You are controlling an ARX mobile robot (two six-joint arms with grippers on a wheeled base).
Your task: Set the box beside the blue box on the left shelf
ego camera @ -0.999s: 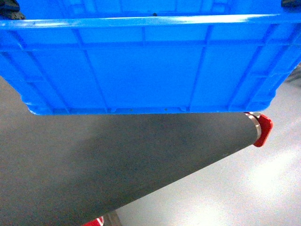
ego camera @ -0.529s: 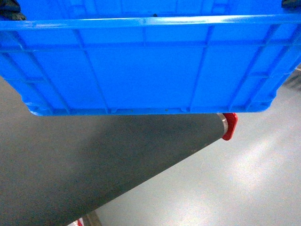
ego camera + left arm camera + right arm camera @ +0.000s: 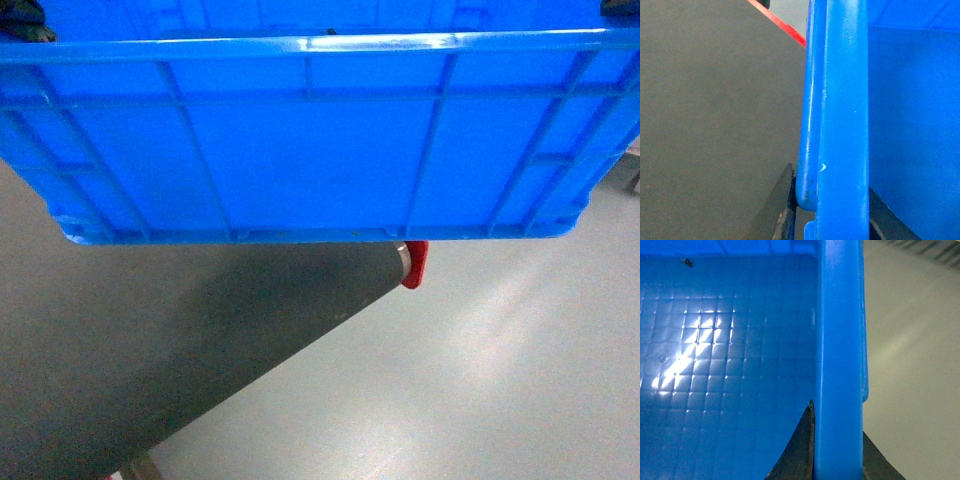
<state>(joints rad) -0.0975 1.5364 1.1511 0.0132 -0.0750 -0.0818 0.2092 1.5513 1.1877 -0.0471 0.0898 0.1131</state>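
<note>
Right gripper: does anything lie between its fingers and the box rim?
Nothing. In the right wrist view the fingers sit directly against both faces of the box rim; the gripper is clamped on it.

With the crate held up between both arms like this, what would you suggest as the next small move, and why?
Probably keep the base turning with the box held level. The left pincer and right pincer each clamp a rim, so the grip looks secure. The head view shows only the crate wall, a dark grey surface with a red end cap, and bare floor; no roller shelf is in sight yet.
</note>
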